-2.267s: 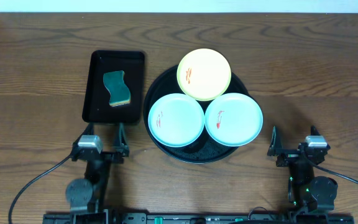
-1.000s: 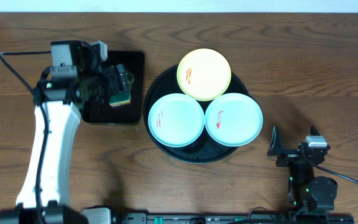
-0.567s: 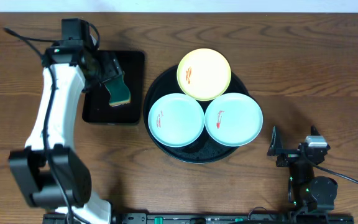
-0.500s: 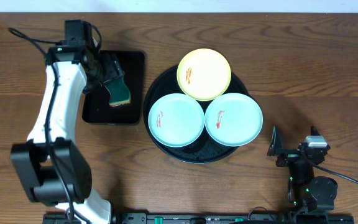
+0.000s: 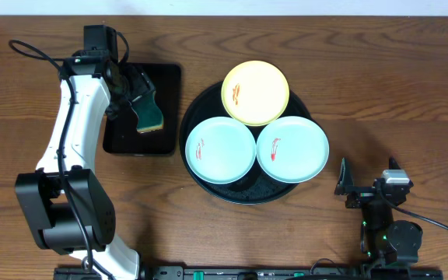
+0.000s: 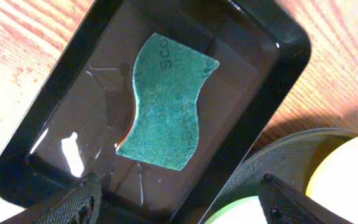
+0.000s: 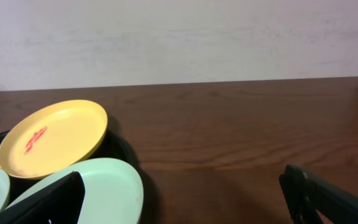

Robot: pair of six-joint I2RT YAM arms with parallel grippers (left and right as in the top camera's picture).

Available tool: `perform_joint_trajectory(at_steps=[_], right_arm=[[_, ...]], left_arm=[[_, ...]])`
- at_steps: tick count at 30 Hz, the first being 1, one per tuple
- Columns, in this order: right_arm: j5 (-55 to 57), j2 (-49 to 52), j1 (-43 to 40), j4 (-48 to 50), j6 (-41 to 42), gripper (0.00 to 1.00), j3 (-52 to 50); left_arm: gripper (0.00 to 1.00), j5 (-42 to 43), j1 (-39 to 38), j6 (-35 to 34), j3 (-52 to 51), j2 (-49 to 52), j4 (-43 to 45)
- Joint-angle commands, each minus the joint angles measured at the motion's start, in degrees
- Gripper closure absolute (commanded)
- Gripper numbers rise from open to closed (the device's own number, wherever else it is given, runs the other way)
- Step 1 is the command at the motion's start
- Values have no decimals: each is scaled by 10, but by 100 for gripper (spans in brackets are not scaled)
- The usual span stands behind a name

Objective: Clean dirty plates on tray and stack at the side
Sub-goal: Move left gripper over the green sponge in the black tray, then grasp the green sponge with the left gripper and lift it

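- Yellow plate (image 5: 256,92): one, upper centre;
- Blue plates (image 5: 221,149): two, side by side at centre;
- Round tray (image 5: 247,192): one;
- Rectangular tray (image 5: 168,85): one, upper left;
- Sponge (image 5: 150,118): one;
- Arms (image 5: 72,132): two, one at the left, one at the lower right

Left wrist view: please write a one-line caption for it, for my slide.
The open left gripper hovers above the teal sponge, which lies in the wet rectangular black tray.

Overhead looks straight down on the tray (image 5: 255,190) from high up. Left wrist faces down, close, just left of it; right wrist looks level from its near right. All share the yellow plate (image 5: 255,92).
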Motion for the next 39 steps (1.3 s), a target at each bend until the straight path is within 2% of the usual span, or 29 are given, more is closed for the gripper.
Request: perform_joint_trajectory(at_steps=[1,10,16,27,39], right_arm=[[-1,-2,-7,-2,6,1,-1],[-1,-2,-7,-2,6,1,-1],[-1,-2,-7,-2,6,1,-1],[-1,-2,-7,-2,6,1,-1],[-1,-2,-7,-2,6,1,-1]], left_arm=[[18,-12,-5,-9,-6,-2,-7],[18,-14,-17,-2,-52,2,73],[18,-20,-19,36,-52,22,116],[20,-89,-19,64,-52,110,147],[20,-84,-19,65,-52,178,149]])
